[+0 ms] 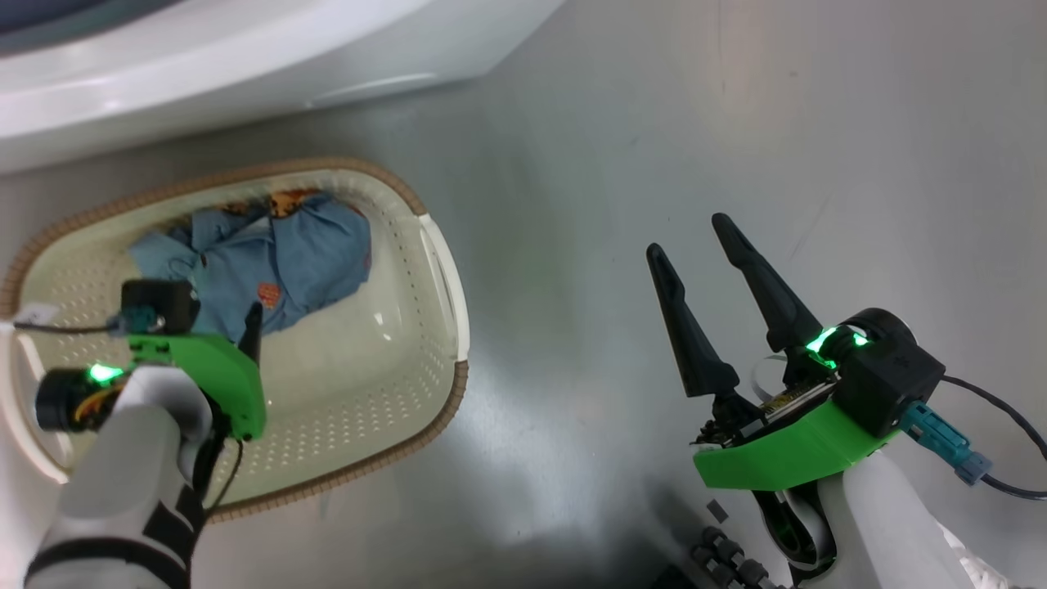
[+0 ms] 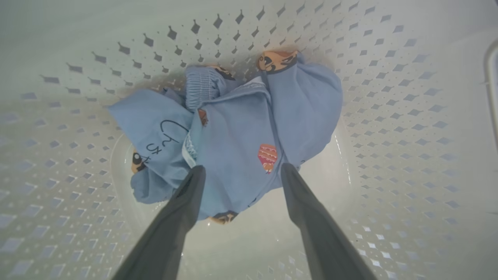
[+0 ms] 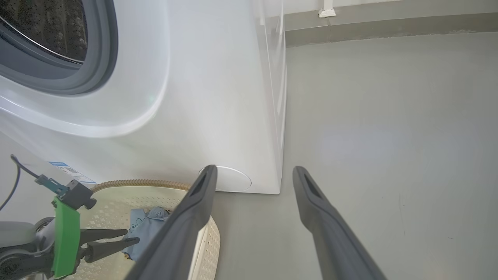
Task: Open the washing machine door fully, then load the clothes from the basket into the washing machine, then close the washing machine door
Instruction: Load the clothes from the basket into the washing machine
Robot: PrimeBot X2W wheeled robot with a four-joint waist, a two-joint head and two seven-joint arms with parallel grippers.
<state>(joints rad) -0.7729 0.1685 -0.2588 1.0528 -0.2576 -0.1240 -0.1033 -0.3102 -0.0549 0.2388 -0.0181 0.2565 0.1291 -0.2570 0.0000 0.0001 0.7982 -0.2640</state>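
Both wide apart: left fingers (image 2: 183, 210) over clothes (image 2: 241, 128) in the basket (image 2: 389, 116), right fingers (image 1: 691, 327) beside it.

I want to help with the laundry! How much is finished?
Done: the drum of the washing machine shows uncovered, so the door looks open. In hand: the left jaws stand open, pointed at the clothes, which lie in the basket. Left: grasping, loading, closing the door.
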